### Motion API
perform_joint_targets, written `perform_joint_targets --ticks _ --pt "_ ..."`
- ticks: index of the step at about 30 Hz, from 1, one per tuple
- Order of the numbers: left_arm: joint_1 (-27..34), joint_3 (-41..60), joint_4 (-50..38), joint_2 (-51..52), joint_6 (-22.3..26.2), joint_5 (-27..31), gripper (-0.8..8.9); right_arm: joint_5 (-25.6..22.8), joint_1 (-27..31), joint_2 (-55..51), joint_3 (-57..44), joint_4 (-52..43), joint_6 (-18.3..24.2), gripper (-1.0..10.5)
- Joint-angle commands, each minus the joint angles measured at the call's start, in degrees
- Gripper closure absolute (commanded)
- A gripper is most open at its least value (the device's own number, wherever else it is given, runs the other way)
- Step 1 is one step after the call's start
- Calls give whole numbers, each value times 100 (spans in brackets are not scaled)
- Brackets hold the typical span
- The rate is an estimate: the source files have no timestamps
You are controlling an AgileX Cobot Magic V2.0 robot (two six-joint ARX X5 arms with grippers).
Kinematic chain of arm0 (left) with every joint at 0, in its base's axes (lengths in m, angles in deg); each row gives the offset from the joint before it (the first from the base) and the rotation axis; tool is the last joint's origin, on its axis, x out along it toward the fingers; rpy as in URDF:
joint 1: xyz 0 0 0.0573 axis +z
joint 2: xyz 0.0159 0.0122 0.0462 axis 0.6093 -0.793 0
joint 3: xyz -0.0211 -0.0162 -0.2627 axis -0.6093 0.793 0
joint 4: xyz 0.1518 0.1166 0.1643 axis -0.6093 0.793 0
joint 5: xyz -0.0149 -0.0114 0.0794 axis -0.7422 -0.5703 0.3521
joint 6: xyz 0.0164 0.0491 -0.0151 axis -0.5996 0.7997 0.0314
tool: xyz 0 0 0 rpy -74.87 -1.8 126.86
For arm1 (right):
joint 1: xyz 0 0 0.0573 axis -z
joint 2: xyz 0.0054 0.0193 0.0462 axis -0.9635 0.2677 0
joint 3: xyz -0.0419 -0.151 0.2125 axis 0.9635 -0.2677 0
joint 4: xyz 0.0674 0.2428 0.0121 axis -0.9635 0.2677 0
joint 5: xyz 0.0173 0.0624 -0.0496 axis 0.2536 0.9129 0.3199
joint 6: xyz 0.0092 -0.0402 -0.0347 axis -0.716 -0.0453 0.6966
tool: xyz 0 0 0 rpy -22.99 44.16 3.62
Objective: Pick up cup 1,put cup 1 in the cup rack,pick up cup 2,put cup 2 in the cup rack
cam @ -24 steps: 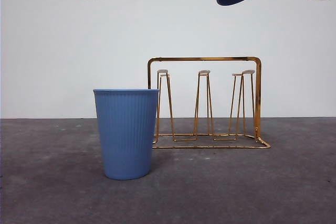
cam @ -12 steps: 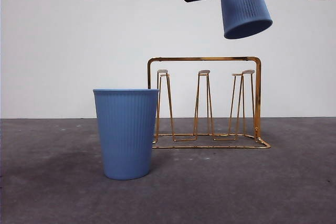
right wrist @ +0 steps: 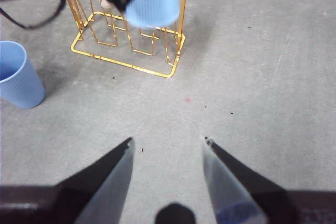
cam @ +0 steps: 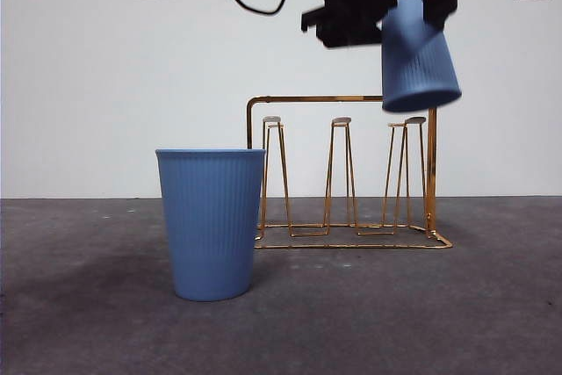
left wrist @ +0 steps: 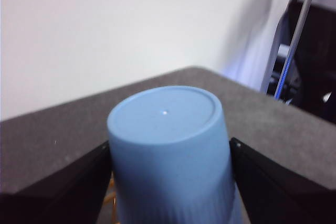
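Hand status, left: my left hand (cam: 413, 15) pinches an inverted blue cup (cam: 418, 59), one black jaw pressed against each side of its ribbed wall just below the closed base, as the left wrist view confirms (left wrist: 170, 150). The held cup hangs mouth-down and tilted, its rim level with the top bar of the cup rack (cam: 351, 173) and overlapping the rack's far-right corner in the front view, above the rightmost pegs. I cannot tell whether the rim touches the bar or a peg.

Right hand (right wrist: 167, 145): jaws spread apart, holding nothing, poised over bare bench (right wrist: 252, 77) well away from the rack.

Change noted: half a second ago the held cup sat higher, clear above the rack's top bar; it has since come down and more of the arm and cable shows in the front view. The second cup and the rack have not shifted.

Condition of items: the rack is thin gold wire, with a rectangular base, an arched frame and narrow upright loop pegs with pale tips, all pegs bare. It stands on the dark grey bench. The second blue cup (cam: 212, 221) stands upright, mouth up, in front of the rack's left end; the right wrist view shows it well apart from the rack (right wrist: 18, 77).
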Motion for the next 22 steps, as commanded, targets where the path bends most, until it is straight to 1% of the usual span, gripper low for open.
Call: perform_joint_targets --ticks 1,15,22 --pt "-17 7 -68 -105 68 20 820 -24 -4 -24 -26 -59 -22 726" --pt "-17 7 81 -511 17 15 819 -24 -4 -24 -26 -68 -22 726" --pt "-20 7 256 -704 -140 11 820 -24 -4 -24 -26 -149 -22 726"
